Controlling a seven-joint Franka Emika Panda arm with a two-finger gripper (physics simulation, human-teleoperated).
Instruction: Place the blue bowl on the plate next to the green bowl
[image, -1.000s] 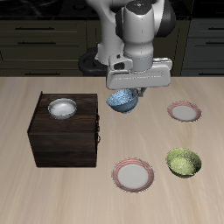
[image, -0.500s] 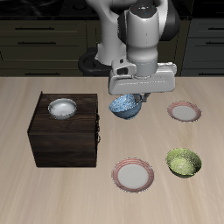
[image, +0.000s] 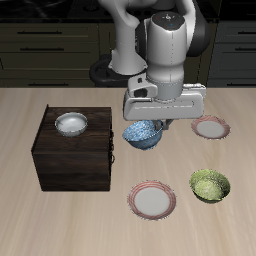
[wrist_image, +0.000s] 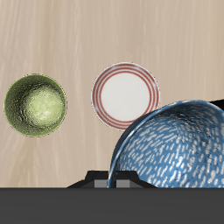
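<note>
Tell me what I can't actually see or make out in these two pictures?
- Gripper fingertips: the exterior view hides them behind the arm's own housing and the blue bowl, so the grasp itself cannot be seen.
- Blue bowl: cut off by the wrist view's edge and a dark band.
- Cabinet interior: closed, contents unseen.
- The wrist view misses the second plate.

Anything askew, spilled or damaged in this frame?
Nothing stands out. The claw holds the blue bowl tilted above the table, which fits carrying it; the green bowl and both plates sit flat and intact.
</note>
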